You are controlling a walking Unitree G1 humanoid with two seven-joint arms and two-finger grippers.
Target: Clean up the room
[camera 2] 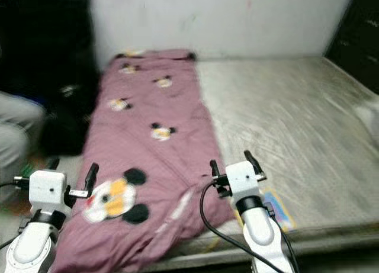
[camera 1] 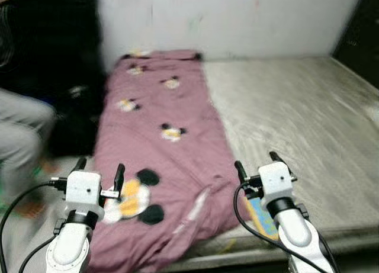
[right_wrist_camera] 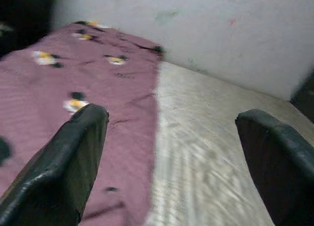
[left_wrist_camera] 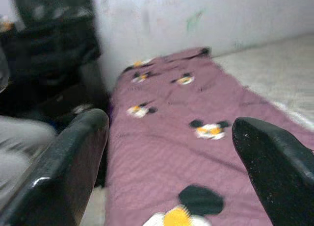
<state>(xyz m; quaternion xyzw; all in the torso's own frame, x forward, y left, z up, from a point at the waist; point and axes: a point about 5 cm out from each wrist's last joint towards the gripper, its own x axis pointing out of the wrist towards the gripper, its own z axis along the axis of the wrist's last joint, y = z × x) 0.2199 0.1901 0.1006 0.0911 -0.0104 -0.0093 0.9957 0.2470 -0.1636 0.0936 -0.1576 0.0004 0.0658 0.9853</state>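
Observation:
A mauve blanket [camera 1: 163,143] printed with cartoon mouse heads lies lengthwise along the left half of a bare grey mattress [camera 1: 296,119]. Its near end hangs over the mattress's front edge. My left gripper [camera 1: 99,172] is open above the blanket's near left corner, by the large mouse print [camera 1: 135,199]. My right gripper [camera 1: 256,164] is open over the blanket's near right edge, where it meets the mattress. In the wrist views, both pairs of black fingers [left_wrist_camera: 73,157] [right_wrist_camera: 68,157] stand wide apart with nothing between them.
A small colourful flat item [camera 1: 262,217] lies on the mattress near the front edge, beneath my right arm. A person's grey-clad leg [camera 1: 21,131] is at the left beside dark furniture [camera 1: 53,54]. A white wall [camera 1: 237,18] backs the bed.

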